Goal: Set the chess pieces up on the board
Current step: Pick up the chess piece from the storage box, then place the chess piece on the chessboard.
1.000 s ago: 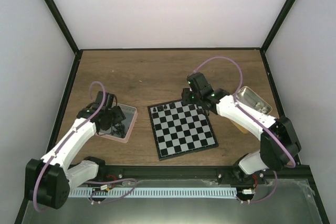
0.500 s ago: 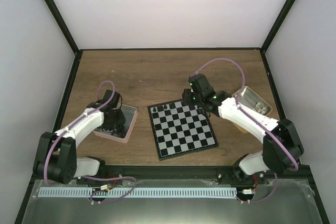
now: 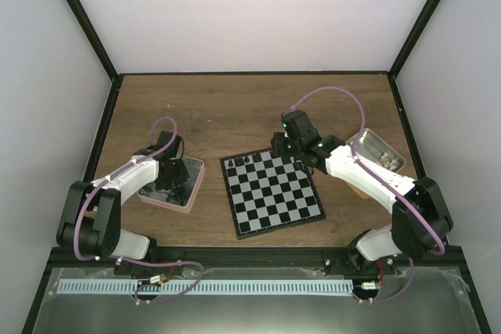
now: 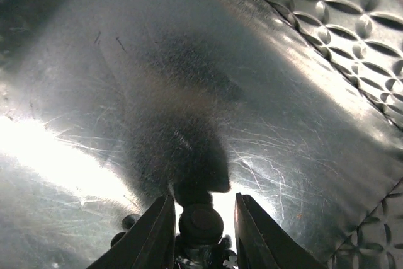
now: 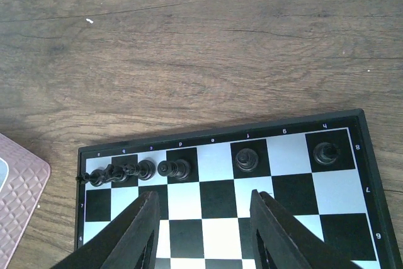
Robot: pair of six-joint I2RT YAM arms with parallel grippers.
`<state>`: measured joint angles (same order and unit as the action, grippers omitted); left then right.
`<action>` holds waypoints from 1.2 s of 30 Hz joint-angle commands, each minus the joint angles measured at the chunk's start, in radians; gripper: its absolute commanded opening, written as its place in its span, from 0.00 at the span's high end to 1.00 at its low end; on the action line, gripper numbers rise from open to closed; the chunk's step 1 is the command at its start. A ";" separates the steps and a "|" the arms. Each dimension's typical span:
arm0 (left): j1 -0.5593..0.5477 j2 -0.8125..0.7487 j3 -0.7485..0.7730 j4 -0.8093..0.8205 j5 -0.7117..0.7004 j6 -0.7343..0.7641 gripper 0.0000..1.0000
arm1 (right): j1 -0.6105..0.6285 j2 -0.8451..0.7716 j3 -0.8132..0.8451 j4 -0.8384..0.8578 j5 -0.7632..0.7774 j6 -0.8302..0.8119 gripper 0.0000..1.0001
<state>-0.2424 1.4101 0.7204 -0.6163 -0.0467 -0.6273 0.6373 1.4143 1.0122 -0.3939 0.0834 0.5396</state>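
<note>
Left end effector (image 4: 203, 198) has narrowed, flanking a black chess piece (image 4: 199, 223).

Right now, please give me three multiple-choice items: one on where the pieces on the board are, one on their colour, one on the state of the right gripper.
1. Where on the board do the chess pieces sit?
A. the far row
B. the centre
C. the near row
2. What colour are they?
A. cream
B. black
C. red
3. How is the right gripper?
A. open, empty
B. shut on a piece
C. shut on the board's edge
Key: 1 A, they line the edge farthest from the arm bases; 2 B, all are black; 3 A, its fingers stand apart with only squares between.
</note>
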 commanded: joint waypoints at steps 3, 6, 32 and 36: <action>0.006 0.042 0.017 0.024 0.020 0.030 0.72 | -0.005 -0.004 0.005 0.019 -0.005 0.001 0.59; 0.006 0.045 0.007 0.033 0.026 0.031 0.72 | -0.005 0.000 0.010 0.021 -0.008 -0.001 0.59; 0.006 -0.389 -0.035 0.251 0.310 -0.344 0.82 | 0.130 -0.044 -0.199 0.672 -0.465 0.218 0.42; 0.006 -0.408 -0.079 0.340 0.441 -0.522 0.82 | 0.230 0.056 -0.148 0.750 -0.414 0.248 0.41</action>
<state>-0.2401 1.0203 0.6861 -0.3893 0.2222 -0.9367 0.7898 1.3941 0.8093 0.1780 -0.3367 0.7177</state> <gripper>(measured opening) 0.183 0.586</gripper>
